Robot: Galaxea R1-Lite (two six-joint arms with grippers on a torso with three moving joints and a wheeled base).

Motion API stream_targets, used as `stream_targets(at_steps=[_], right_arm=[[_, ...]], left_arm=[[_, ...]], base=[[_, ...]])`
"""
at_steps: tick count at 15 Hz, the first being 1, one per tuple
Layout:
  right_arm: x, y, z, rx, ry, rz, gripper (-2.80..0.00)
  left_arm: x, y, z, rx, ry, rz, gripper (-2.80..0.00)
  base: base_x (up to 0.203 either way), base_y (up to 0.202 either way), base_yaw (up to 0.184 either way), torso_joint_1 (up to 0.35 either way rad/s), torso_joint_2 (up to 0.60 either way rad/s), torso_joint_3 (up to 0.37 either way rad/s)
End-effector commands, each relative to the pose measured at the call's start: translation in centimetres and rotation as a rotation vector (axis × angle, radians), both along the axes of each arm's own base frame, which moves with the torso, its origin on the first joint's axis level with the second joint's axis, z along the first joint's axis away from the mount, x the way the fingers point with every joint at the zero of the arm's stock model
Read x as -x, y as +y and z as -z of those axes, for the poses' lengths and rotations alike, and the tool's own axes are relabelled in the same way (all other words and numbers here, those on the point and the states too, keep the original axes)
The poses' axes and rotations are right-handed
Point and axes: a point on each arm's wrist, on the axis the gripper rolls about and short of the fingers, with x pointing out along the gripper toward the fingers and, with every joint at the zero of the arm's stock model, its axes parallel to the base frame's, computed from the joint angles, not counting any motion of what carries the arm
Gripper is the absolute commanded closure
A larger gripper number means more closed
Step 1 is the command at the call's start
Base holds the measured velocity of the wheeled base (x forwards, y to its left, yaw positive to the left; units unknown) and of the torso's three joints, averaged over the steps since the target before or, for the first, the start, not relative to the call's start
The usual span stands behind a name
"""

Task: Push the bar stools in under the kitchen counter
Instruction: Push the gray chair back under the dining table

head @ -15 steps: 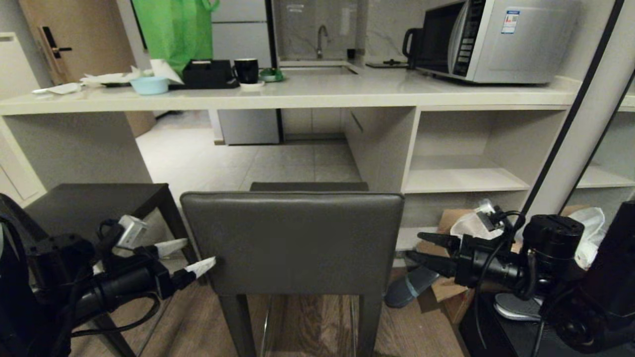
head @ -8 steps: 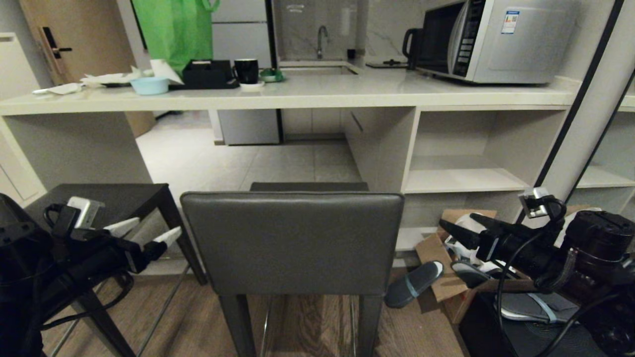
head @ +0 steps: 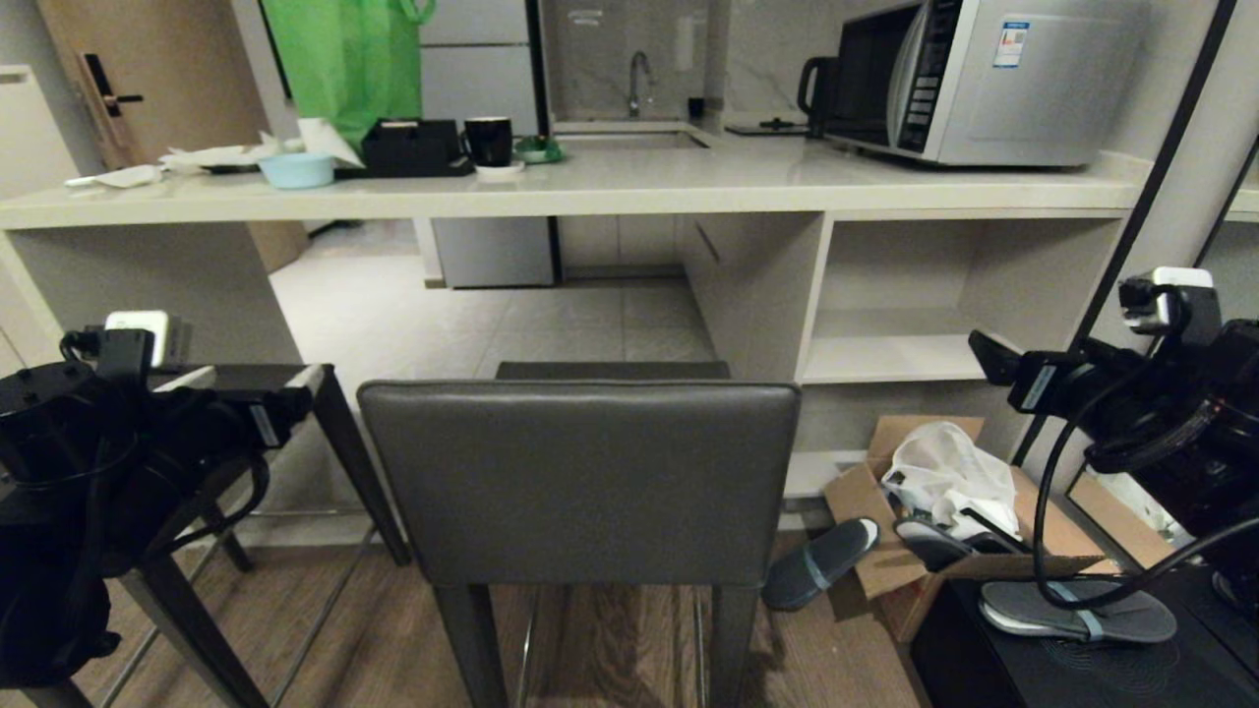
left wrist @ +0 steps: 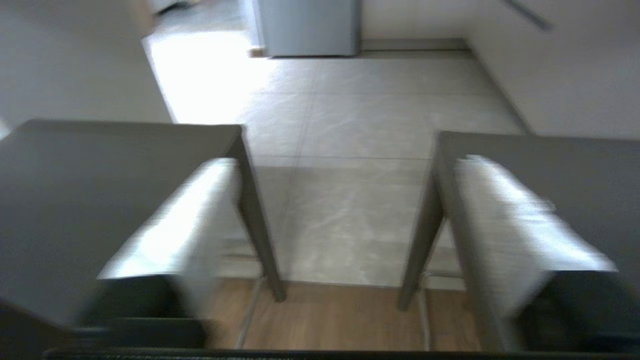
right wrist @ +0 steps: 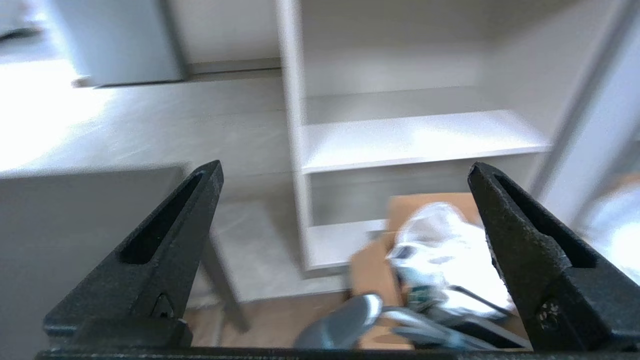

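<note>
One bar stool (head: 590, 482) stands straight ahead, its dark grey backrest toward me and its seat short of the kitchen counter (head: 610, 182). A second bar stool (head: 325, 393) stands to its left, partly hidden by my left arm. My left gripper (head: 246, 377) hovers at that stool's seat height, open, touching nothing. In the left wrist view its white fingers (left wrist: 180, 220) frame the gap between the two stool seats (left wrist: 100, 170). My right gripper (head: 984, 354) is raised at the right, open and empty. Its black fingers (right wrist: 170, 240) point toward the counter's shelves.
A cardboard box (head: 984, 531) with a white bag (head: 944, 472) and grey slippers (head: 821, 562) lies on the floor to the right of the middle stool. On the counter are a microwave (head: 984, 79), a black mug (head: 488, 140), a blue bowl (head: 295, 169) and a green bag (head: 344, 59).
Both arms have lifted and drawn outward, away from the sides of the middle stool's backrest, and their wrists have rolled. The stools have not moved.
</note>
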Motion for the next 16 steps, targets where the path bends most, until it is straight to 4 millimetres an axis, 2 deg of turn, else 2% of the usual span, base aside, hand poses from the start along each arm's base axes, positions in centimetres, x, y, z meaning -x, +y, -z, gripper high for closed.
stream_targets(at_steps=[1, 6, 12, 16], right_arm=[[0.8, 0.1, -2.3, -0.003, -0.01, 0.025, 0.0], [2.0, 0.1, -2.9, 0.0, 0.02, 0.051, 0.0], [3.3, 0.9, -3.8, -0.001, 0.014, 0.02, 0.0], [5.2, 1.2, -5.7, -0.003, -0.037, 0.006, 0.0]], left_arm=[[-0.4, 0.1, -1.3, 0.0, -0.021, -0.035, 0.0], [0.8, -0.3, -2.5, 0.004, 0.027, -0.017, 0.0], [2.0, -1.8, -4.0, 0.024, 0.045, 0.033, 0.0], [3.7, -1.9, -6.6, 0.029, 0.023, 0.027, 0.0]], base=[[0.0, 0.0, 0.0, 0.0, 0.0, 0.0], [0.0, 0.0, 0.0, 0.0, 0.0, 0.0], [0.0, 0.0, 0.0, 0.0, 0.0, 0.0], [0.0, 0.0, 0.0, 0.0, 0.0, 0.0]])
